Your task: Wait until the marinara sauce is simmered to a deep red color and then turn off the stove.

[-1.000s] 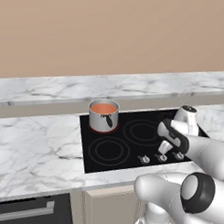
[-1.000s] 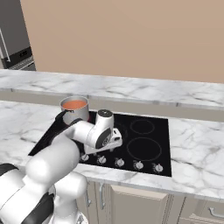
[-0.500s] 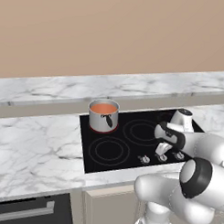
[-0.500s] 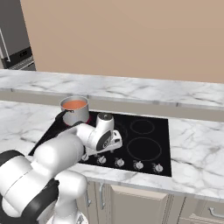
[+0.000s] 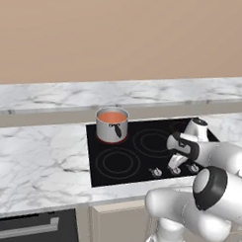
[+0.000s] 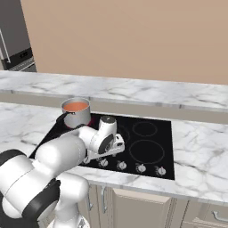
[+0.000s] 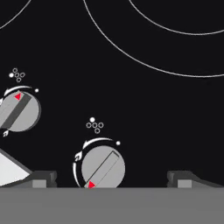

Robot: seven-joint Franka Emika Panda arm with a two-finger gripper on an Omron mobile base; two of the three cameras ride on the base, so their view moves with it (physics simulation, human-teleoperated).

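The gripper (image 7: 111,177) stands wide apart, holding nothing; in the hand view its two dark fingertips (image 7: 41,178) rise at the lower edge to either side of a silver knob (image 7: 103,168), without touching it. The knob's red marker points toward the bottom of the frame. A second knob (image 7: 18,110) sits at centre left, its marker pointing up.

Compared with the frames from one second ago, the hand has moved only very slightly lower in both base views: in the left base view the gripper (image 5: 177,164) now hangs just above the knob row at centre right, where it already hung earlier.

The marinara sauce (image 5: 112,116) lies in the steel saucepan (image 5: 112,130) on the rear burner of the stove (image 5: 122,162), centre of the left base view. Its colour is orange-red, unchanged. In the right base view the saucepan (image 6: 76,114) stands at centre left, position unchanged, well apart from the gripper.
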